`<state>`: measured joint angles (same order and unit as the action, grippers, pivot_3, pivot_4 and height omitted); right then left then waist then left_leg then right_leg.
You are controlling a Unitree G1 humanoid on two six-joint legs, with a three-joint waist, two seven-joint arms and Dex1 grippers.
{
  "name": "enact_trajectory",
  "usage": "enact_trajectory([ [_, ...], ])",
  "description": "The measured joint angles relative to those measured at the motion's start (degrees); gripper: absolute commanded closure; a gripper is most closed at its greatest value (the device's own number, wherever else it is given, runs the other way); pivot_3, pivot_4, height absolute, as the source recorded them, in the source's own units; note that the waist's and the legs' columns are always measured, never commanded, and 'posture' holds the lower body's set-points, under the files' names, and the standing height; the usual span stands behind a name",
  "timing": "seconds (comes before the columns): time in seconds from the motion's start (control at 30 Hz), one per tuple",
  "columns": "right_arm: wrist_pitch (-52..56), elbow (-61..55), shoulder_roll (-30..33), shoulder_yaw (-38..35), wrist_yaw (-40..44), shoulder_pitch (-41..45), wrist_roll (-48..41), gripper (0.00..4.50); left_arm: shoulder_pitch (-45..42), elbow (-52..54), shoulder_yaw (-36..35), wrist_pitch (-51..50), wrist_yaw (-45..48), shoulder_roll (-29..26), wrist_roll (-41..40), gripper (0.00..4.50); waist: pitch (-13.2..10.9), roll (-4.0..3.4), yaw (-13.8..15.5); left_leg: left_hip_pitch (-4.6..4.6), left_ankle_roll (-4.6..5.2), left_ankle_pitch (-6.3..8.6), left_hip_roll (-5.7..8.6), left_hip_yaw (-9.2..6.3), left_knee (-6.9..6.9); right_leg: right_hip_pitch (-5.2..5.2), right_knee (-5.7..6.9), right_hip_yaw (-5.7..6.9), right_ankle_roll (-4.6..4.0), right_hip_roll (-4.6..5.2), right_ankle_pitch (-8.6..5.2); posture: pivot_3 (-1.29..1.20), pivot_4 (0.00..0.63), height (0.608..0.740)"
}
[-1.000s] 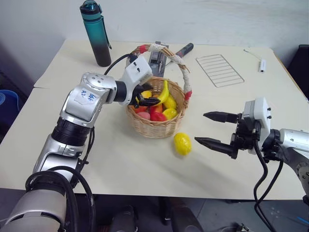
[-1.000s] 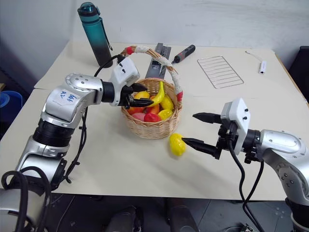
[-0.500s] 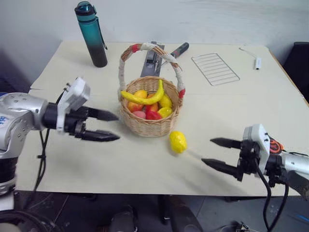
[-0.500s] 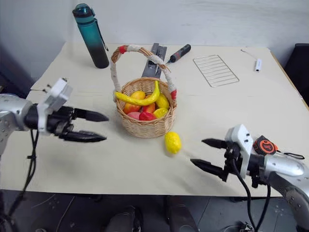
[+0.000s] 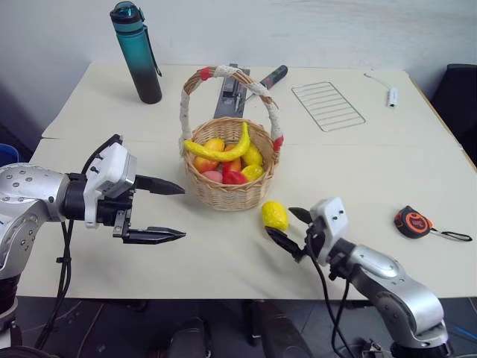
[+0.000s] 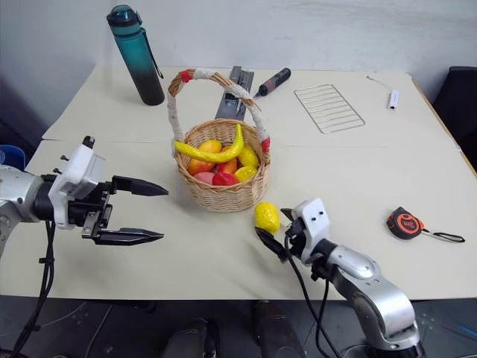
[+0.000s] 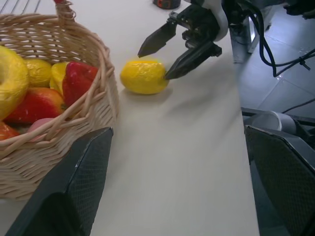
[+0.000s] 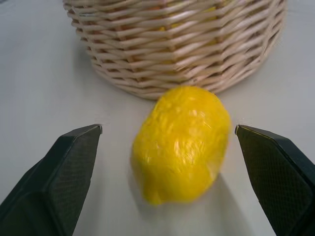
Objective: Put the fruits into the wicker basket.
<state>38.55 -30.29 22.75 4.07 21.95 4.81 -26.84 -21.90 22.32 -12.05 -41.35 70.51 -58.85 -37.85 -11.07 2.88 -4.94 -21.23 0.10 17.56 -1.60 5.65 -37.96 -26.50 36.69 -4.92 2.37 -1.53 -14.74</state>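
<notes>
With the banana (image 5: pixel 218 150) already lying across the wicker basket (image 5: pixel 227 195), the right gripper (image 5: pixel 289 228), fingers spread, is approaching the lemon (image 5: pixel 274 215) at the basket's 5 o'clock on the table (image 5: pixel 223 253), next needing to close around it, while the left gripper (image 5: pixel 170 212) is hanging spread and empty.

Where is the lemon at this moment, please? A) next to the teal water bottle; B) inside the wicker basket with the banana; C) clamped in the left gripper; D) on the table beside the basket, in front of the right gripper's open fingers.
D: the lemon lies on the table just outside the wicker basket, with the open right gripper right at it, its fingers not closed on it.
</notes>
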Motion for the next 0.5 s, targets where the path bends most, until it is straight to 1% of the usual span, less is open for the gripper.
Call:
enact_trajectory([
  [0.1, 0.30, 1.94, -1.24, 2.14, -1.04, 2.31, 2.08, 0.00, 0.00, 0.04, -0.01, 0.17, -0.76, -0.10, -0.07, 0.01, 0.00, 0.00, 0.12, 0.01, -0.01, 0.03, 0.00, -0.01, 0.01, -0.03, 0.09, 0.01, -0.04, 0.00, -0.02, 0.00, 0.150, 0.740],
  [0.13, 0.39, 2.63, -1.36, 2.85, -1.10, 2.55, 2.63, 0.18, 0.01, 0.05, -0.01, 0.18, -1.05, -0.10, -0.08, 0.00, 0.00, 0.00, 0.14, 0.01, -0.01, 0.04, 0.00, -0.01, 0.01, -0.04, 0.10, 0.01, -0.06, 0.00, -0.03, 0.00, 0.150, 0.740],
  [0.2, 0.58, 3.87, -0.88, 4.53, -0.77, 2.81, 4.20, 0.61, 0.19, 0.23, -0.06, 0.18, -1.47, -0.13, -0.17, 0.00, 0.00, 0.00, 0.16, 0.00, 0.00, 0.05, 0.01, -0.01, 0.01, -0.04, 0.10, 0.01, -0.06, 0.00, -0.04, 0.00, 0.150, 0.740],
  [0.33, 0.42, 4.07, -0.66, 5.00, 0.55, 2.93, 5.32, 1.93, 0.96, 1.29, -0.25, -0.08, -2.26, -0.13, -0.65, 0.00, 0.00, 0.00, 0.18, 0.01, 0.01, 0.06, 0.02, 0.00, -0.01, -0.03, 0.10, 0.01, -0.05, 0.01, -0.05, 0.00, 0.150, 0.740],
  [0.37, 0.37, 4.06, -0.57, 4.99, 0.79, 2.97, 5.46, 2.09, 0.96, 1.74, -0.36, -0.31, -2.42, -0.14, -1.01, 0.00, 0.00, 0.00, 0.12, 0.02, 0.01, 0.05, 0.01, 0.01, -0.01, -0.03, 0.10, 0.00, -0.04, 0.00, -0.05, 0.00, 0.150, 0.740],
  [0.43, 0.45, 3.98, -0.40, 4.95, 1.29, 2.96, 5.41, 2.09, 0.96, 1.88, -0.46, -0.61, -2.79, -0.20, -1.47, 0.00, 0.00, 0.00, 0.07, 0.04, -0.01, 0.04, 0.01, 0.02, -0.01, -0.03, 0.14, 0.00, -0.06, 0.00, -0.06, 0.00, 0.150, 0.740],
  [0.5, 1.47, 2.27, 1.20, 4.55, 2.74, 2.54, 4.60, 2.09, 1.55, 2.15, -0.68, -0.80, -3.28, -0.25, -1.73, 0.00, 0.00, 0.00, 0.11, 0.06, -0.03, 0.02, 0.01, 0.02, -0.01, -0.03, 0.18, 0.00, -0.07, -0.01, -0.07, 0.00, 0.150, 0.740],
])
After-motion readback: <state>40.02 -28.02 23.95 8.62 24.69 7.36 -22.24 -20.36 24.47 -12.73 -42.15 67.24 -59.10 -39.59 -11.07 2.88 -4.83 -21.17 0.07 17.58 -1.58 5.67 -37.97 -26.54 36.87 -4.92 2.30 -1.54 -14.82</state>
